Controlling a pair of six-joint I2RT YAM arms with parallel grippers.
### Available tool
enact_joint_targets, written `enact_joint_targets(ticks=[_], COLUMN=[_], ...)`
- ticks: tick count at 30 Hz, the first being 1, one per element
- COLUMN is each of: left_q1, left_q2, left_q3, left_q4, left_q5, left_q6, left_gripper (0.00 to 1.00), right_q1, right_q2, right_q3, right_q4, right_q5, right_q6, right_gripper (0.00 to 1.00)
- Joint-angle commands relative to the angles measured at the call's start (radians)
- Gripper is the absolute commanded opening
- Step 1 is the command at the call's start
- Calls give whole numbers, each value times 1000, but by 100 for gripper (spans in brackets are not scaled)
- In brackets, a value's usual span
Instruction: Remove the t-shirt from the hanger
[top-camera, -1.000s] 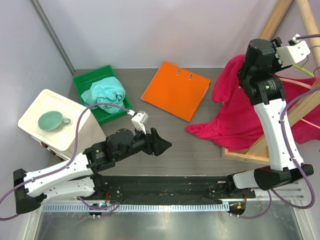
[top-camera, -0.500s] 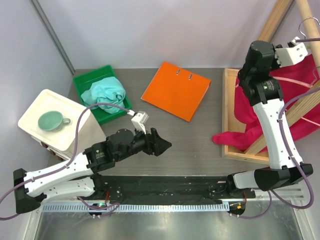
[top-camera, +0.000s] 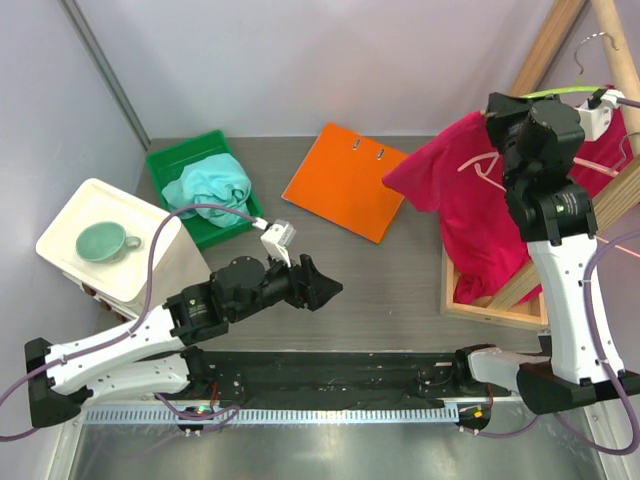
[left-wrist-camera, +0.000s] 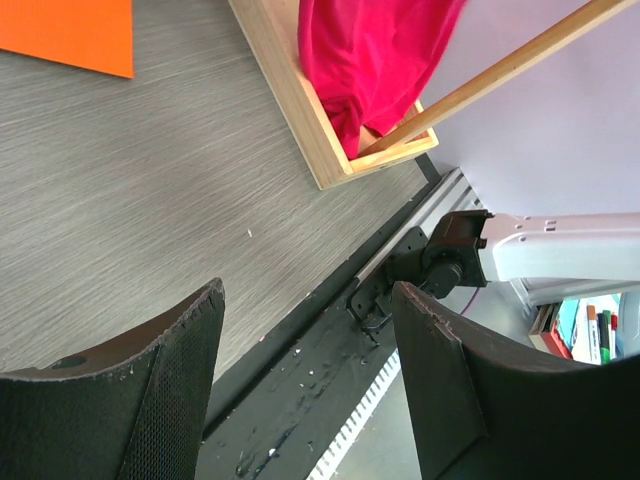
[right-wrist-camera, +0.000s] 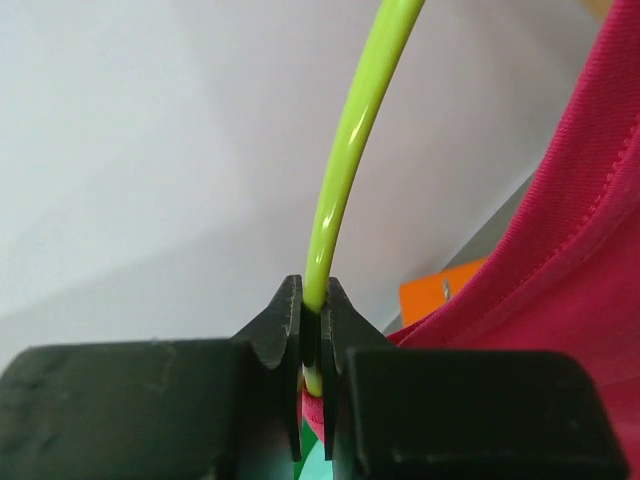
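While the right gripper (right-wrist-camera: 312, 330) is pinching the lime-green hanger (right-wrist-camera: 345, 150), its fingers pressed together on the thin rod, the crimson t-shirt (top-camera: 480, 200) is hanging from that hanger above the right side of the table. The shirt's lower folds are trailing down into the wooden rack base (top-camera: 490, 308). In the right wrist view the collar seam is lying just beside the pinched rod, so the garment is judged to be on the hanger and not yet freed.

The left gripper (left-wrist-camera: 305, 300) is hovering well above the bare middle of the table, its fingers spread and holding nothing. It is well apart from the shirt.

The step in hand looks like lifting and presenting the hanger so that the cloth can be drawn off. The next move is probably calling for the left arm to reach across to the shirt's near sleeve or hem. It would close on fabric alone and pull away from the hanger while the right arm holds the rod steady. The shoulders may be catching on the hanger's ends or on the slanted rack struts.
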Motion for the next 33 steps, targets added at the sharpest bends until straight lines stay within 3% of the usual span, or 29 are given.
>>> enact_joint_targets(ticks=[1, 6, 9, 11, 14, 26, 33], left_q1=[-4, -4, -4, -4, -4, -4, -4], left_q2=[-30, -29, -24, -24, -13, 298, 461], left_q3=[33, 42, 77, 126, 255, 562, 692], left_q4=[-1, 7, 15, -8, -76, -88, -117], left_q5=[-18, 11, 46, 54, 60, 39, 34], left_q6=[23, 25, 52, 83, 152, 431, 496], left_gripper=[68, 68, 71, 73, 76, 86, 81], right_q1=[14, 14, 12, 14, 14, 22, 23], right_q2=[-62, -98, -63, -10, 9, -91, -117], right_q3=[-104, -226, -206, -134, -54, -45, -54], right_q4=[64, 108, 141, 124, 96, 150, 161], right_q5=[-235, -289, -454, -662, -821, -979, -1010], right_q6=[64, 29, -46, -72, -75, 82, 127], right_gripper=[1, 1, 1, 1, 1, 1, 1])
